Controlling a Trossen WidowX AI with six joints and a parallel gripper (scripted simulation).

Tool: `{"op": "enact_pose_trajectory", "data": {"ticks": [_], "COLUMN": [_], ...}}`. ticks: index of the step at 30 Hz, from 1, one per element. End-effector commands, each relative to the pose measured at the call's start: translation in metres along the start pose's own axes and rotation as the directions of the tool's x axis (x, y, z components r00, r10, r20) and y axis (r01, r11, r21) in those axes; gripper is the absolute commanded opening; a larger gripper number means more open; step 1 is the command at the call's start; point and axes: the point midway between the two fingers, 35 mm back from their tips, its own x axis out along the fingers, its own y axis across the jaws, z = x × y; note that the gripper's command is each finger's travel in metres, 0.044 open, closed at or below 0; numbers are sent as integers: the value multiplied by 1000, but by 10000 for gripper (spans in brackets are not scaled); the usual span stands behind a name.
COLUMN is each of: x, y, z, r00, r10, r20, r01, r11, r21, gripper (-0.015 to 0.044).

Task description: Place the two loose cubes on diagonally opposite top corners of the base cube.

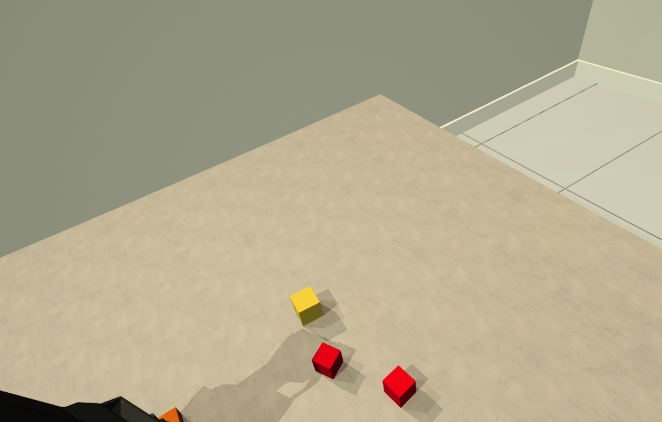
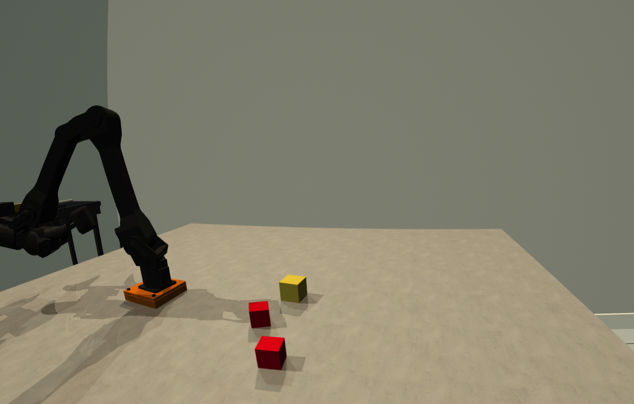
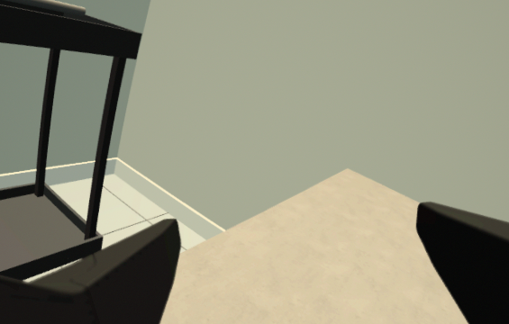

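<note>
A yellow cube (image 1: 305,300) (image 2: 293,288) stands level on the table, with nothing on top. One red cube (image 1: 327,360) (image 2: 259,315) stands near it, on the arm's side in the exterior view. Another red cube (image 1: 399,385) (image 2: 270,353) stands farther from the yellow cube. The three cubes are apart, each on the table. My gripper (image 3: 298,224) is open and empty, its fingers wide apart in the wrist view. It is well away from the cubes, at the left in the exterior view; no cube shows in the wrist view.
The table (image 1: 218,235) (image 2: 409,301) (image 3: 317,270) bears the cubes and the arm's orange base (image 2: 155,296) (image 1: 171,415). A dark rack (image 3: 105,148) (image 2: 96,233) stands beyond the table, near the gripper in the exterior view. Walls rise behind.
</note>
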Motion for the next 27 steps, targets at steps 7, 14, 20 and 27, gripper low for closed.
{"op": "enact_pose_trajectory", "data": {"ticks": [7,14,20,27], "x": [-32,-85,-143,-223], "y": [26,54,70,74], "z": [-1,-3,-3,-8], "r00": [987,927,839,688], "r10": [155,361,527,698], "r20": [-41,-98,-137,-199], "r01": [-155,-364,-536,-722], "r11": [988,931,843,686], "r21": [-4,-17,-45,-89], "gripper": [265,265,265,265]}}
